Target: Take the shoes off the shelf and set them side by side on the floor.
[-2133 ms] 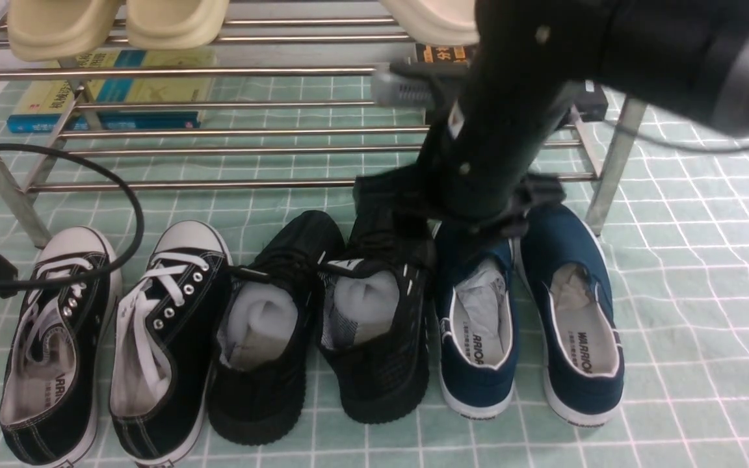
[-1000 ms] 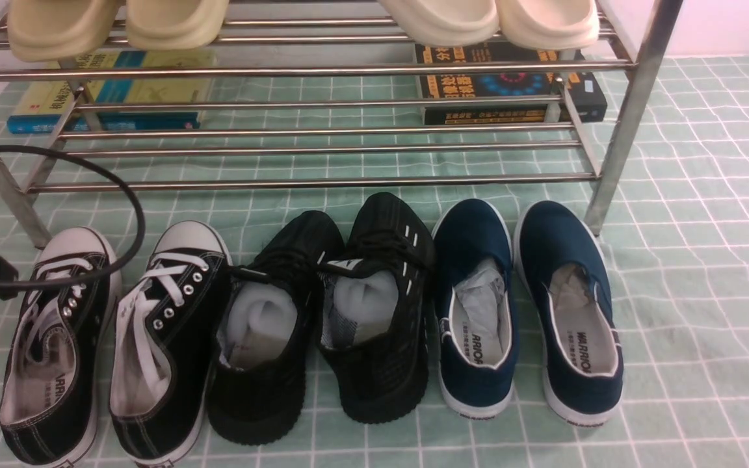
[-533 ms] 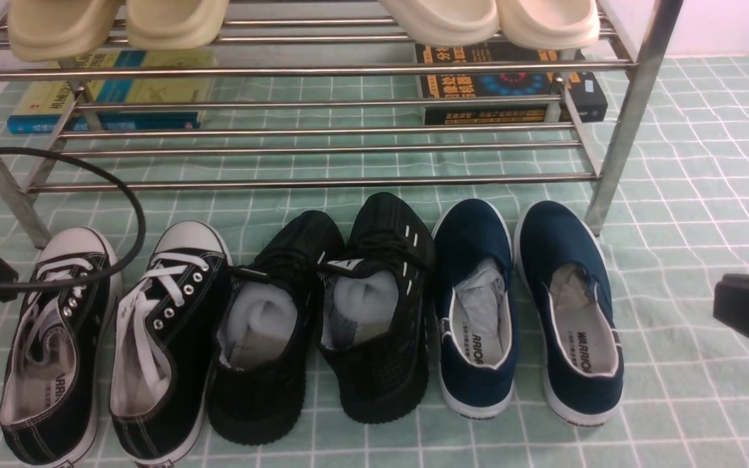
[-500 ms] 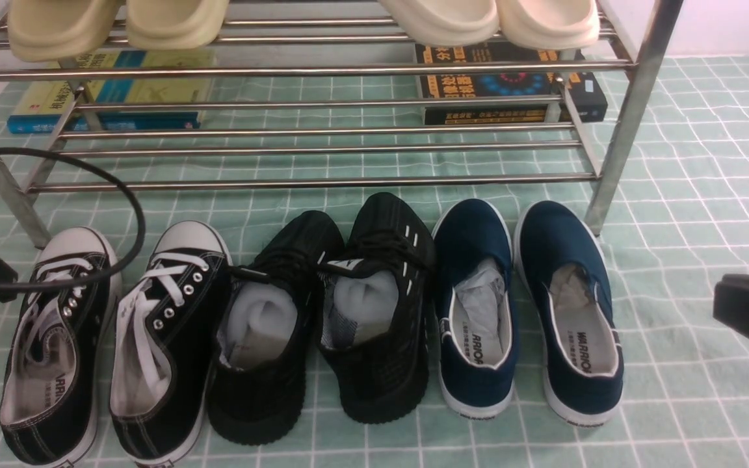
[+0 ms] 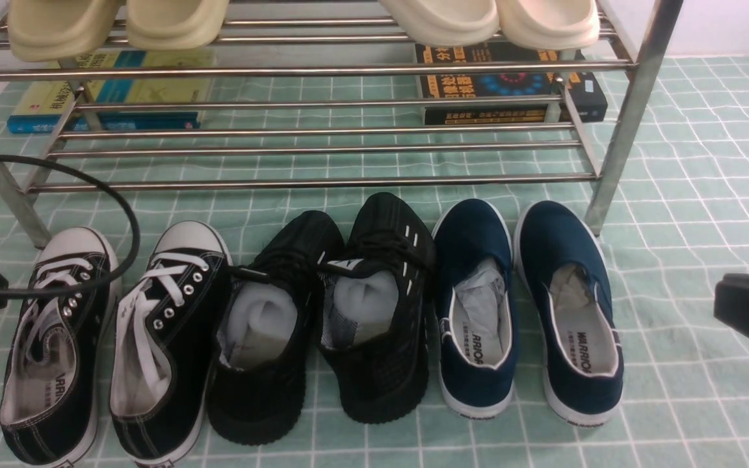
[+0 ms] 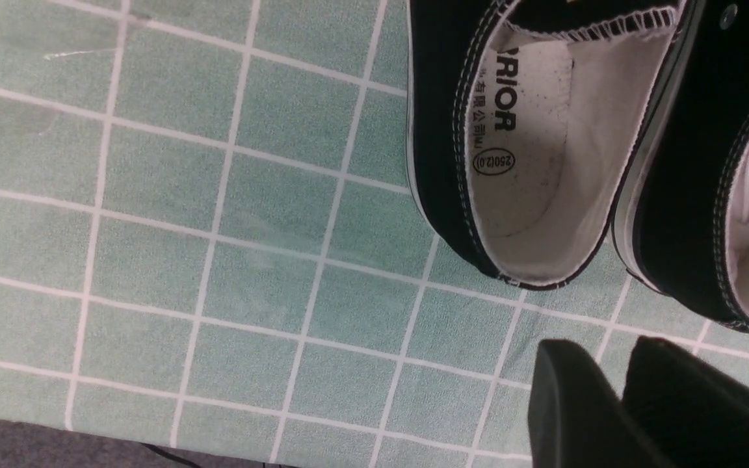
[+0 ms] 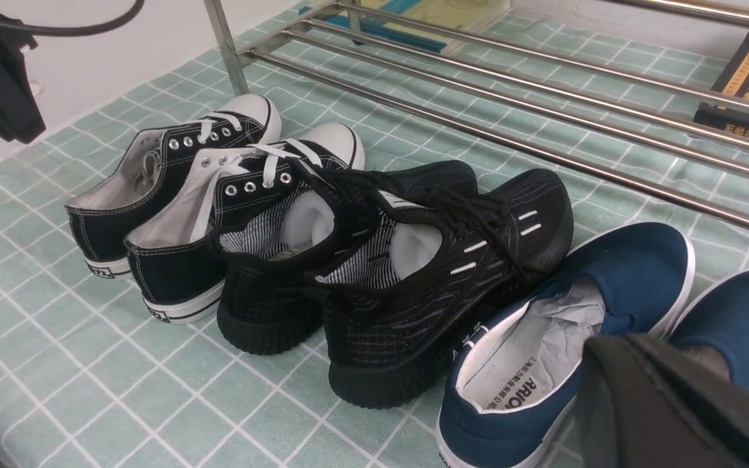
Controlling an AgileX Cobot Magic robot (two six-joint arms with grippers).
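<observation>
Right fingers point(image 7: 612, 383) are closed, left fingers point(image 6: 566, 383) slightly parted.

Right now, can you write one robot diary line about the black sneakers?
black sneakers | on floor | side by side | unheld

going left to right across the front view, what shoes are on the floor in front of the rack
Black canvas sneaker with white toe cap → its mate → all-black sneaker → second all-black sneaker → navy slip-on → second navy slip-on
</observation>
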